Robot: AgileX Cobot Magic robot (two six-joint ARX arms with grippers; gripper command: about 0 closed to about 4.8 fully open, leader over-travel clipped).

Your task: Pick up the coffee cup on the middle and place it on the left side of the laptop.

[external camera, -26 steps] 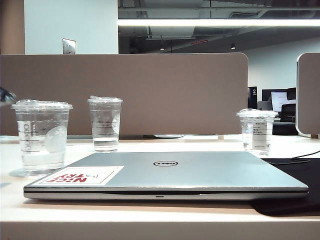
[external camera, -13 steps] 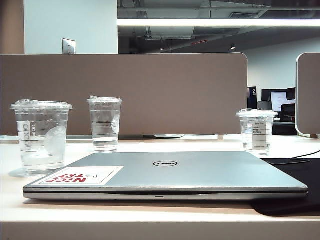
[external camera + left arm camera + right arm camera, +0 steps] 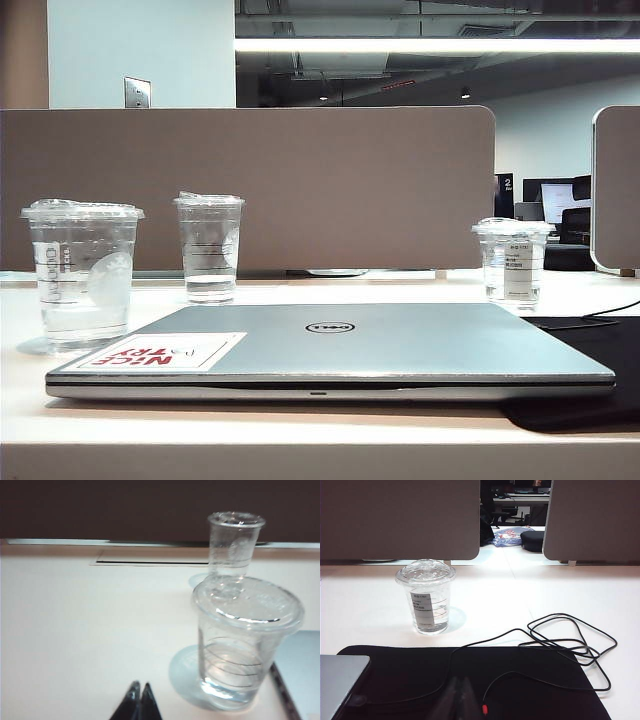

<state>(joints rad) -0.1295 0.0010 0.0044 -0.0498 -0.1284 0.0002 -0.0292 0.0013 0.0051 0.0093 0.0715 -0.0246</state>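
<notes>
Evidently placement is done: the coffee cup [image 3: 82, 272] stands just left of the laptop [image 3: 330, 350]. Left gripper [image 3: 139, 700] is seen closed and empty near it; right gripper [image 3: 458, 696] closed above the black mat [image 3: 470, 680]. No further move is judged necessary.

The laptop [image 3: 330, 350] is laid at the middle of the table [image 3: 300, 430], partly on a mat [image 3: 590, 350]. The coffee cup [image 3: 82, 272] is stood just left of it, a narrower cup [image 3: 210, 248] behind, a labelled cup [image 3: 513, 258] behind right
</notes>
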